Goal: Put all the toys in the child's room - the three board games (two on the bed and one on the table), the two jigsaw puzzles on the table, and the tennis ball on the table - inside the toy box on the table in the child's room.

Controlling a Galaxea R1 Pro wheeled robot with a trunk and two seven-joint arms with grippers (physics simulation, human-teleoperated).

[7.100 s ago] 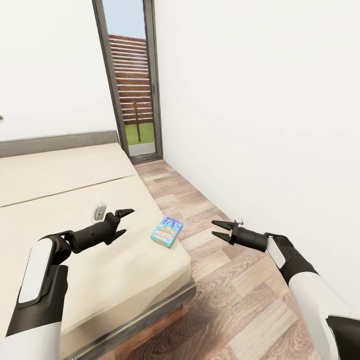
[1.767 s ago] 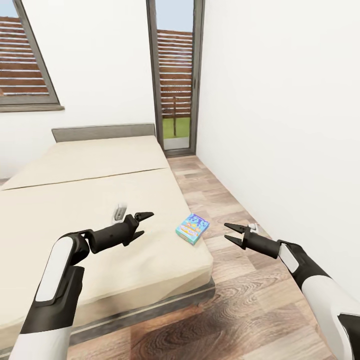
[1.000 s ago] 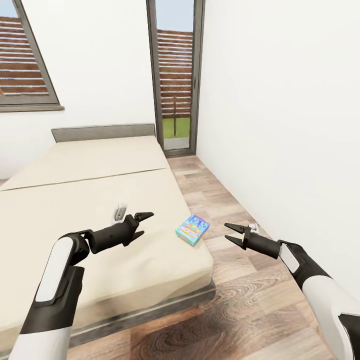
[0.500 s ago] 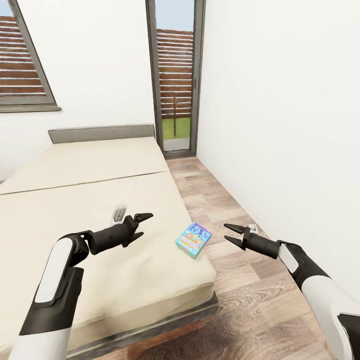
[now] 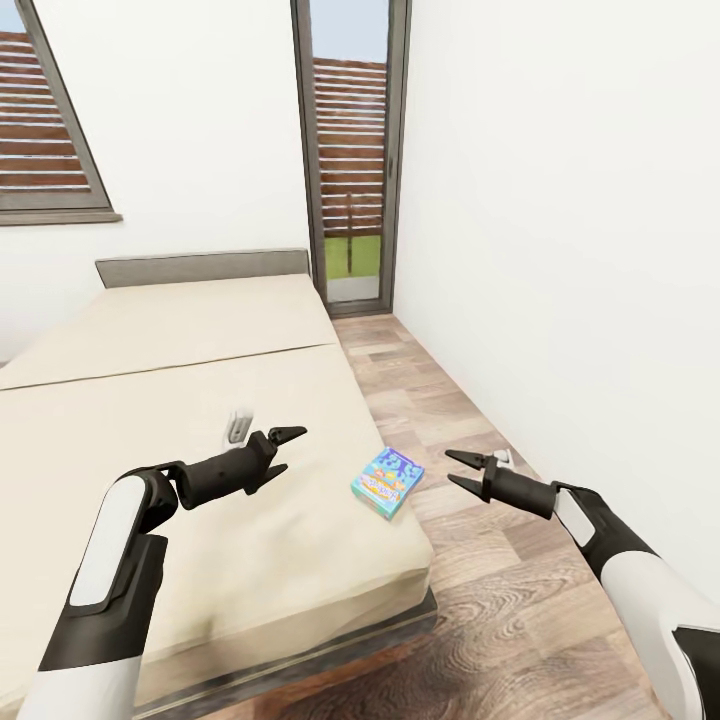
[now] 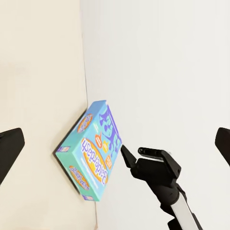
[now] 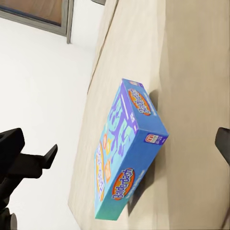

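We're at the bed (image 5: 200,420), a wide beige mattress in a thin grey frame, and everything hangs off that landmark. Near its outer corner, the one beside the wood-plank floor (image 5: 480,600), lies a board game (image 5: 387,482): a flat box, but bright blue with orange and purple print, lettered "Balderdash" as the wrist views read it. It lies flat on the mattress, just inside the edge, nothing touching it.

The left gripper (image 5: 285,448) hovers over the mattress, inward of the box and clear of it, its two dark fingers spread apart with nothing between them. From its own camera the box (image 6: 91,151) sits ahead between the parted fingertips.

The right gripper (image 5: 458,472) hangs off the bed's side, out over the floor, near the box but apart from it, prongs open and empty too. Its wrist view looks straight at the box (image 7: 127,153) lying on the beige surface, with the left gripper (image 7: 36,160) showing dark beyond it.

Past the head of the bed stands a tall grey-framed window (image 5: 350,150) with slatted fencing outside, and a plain white wall (image 5: 560,250) runs along the floor strip beside the bed.
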